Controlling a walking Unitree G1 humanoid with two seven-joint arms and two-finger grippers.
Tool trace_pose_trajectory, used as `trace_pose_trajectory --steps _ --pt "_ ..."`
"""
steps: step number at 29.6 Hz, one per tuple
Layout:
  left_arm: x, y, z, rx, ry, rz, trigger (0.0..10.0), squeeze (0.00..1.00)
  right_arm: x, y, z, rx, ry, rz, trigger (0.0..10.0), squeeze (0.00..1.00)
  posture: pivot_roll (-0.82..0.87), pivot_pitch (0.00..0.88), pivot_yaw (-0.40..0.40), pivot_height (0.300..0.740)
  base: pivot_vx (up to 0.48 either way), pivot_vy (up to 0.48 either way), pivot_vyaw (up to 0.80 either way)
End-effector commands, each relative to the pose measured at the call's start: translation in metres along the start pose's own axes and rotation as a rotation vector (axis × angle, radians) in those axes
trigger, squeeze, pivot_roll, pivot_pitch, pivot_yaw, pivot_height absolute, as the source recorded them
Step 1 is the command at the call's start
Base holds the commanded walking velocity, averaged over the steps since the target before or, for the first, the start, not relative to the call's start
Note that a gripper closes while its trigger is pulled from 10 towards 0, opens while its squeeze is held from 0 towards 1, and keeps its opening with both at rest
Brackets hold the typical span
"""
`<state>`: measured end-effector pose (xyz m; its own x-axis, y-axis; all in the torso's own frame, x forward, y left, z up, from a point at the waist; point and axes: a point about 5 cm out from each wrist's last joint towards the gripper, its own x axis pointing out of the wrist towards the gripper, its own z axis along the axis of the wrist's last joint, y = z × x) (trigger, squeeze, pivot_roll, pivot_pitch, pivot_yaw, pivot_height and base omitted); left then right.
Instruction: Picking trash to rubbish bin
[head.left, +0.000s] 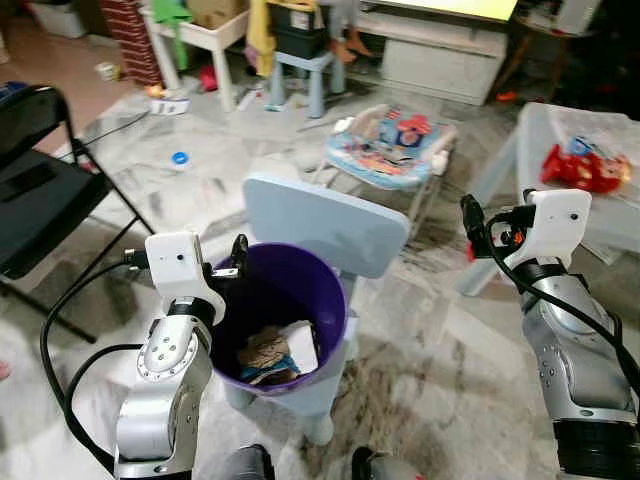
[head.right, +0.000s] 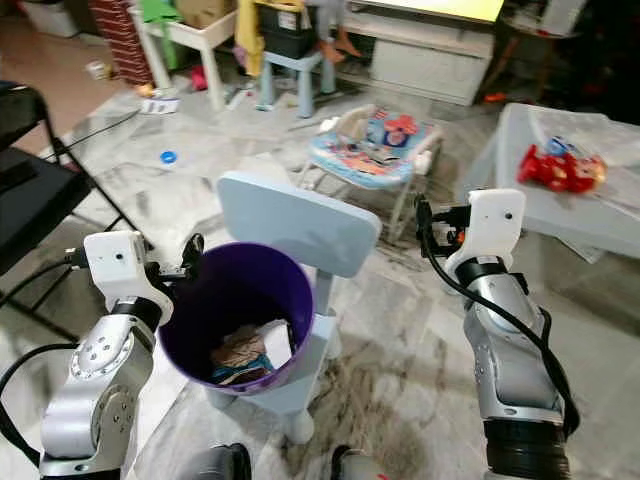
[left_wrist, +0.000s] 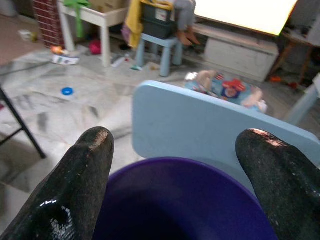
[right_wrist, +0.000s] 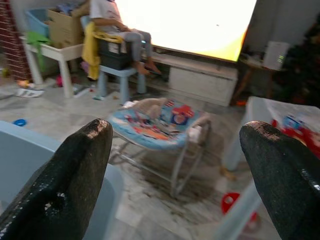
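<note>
Purple bin (head.left: 285, 320) sits on pale blue chair (head.left: 325, 225), crumpled trash (head.left: 275, 355) inside. Left claw (head.left: 238, 262) spread at bin's left rim. Right claw (head.left: 470, 222) spread, well right of bin over bare floor (head.left: 440, 370).

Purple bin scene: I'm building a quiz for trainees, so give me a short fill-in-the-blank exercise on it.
1. The purple bin stands on a small light ____ chair.
2. The left end effector hovers at the bin's ____.
3. Both end effectors' fingers are ____; the right end effector holds nothing.

Missing words: blue; rim; open
</note>
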<state>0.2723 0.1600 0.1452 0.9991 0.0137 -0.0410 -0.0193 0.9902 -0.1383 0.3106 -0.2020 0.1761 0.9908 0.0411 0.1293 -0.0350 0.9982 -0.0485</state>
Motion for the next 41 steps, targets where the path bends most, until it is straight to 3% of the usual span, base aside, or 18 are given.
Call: trace_pose_trajectory --steps 1,17,41 --pt "-0.0047 0.0005 -0.0002 -0.015 0.003 0.008 10.0 0.0 0.0014 0.0047 0.0097 0.003 -0.025 0.019 10.0 1.0 0.06 0.18 -0.049 0.74 0.0 0.0 -0.8" --pt "-0.0024 -0.001 -0.0003 -0.064 0.001 0.012 10.0 0.0 0.0013 0.006 0.0148 -0.009 -0.016 0.038 10.0 1.0 0.04 0.197 -0.073 0.74 0.0 0.0 -0.77" --pt "-0.0035 -0.0059 0.0013 -0.1 -0.019 -0.012 10.0 0.0 0.0054 0.0116 0.0161 -0.024 -0.004 0.082 10.0 1.0 0.05 0.197 -0.098 0.74 0.0 0.0 0.0"
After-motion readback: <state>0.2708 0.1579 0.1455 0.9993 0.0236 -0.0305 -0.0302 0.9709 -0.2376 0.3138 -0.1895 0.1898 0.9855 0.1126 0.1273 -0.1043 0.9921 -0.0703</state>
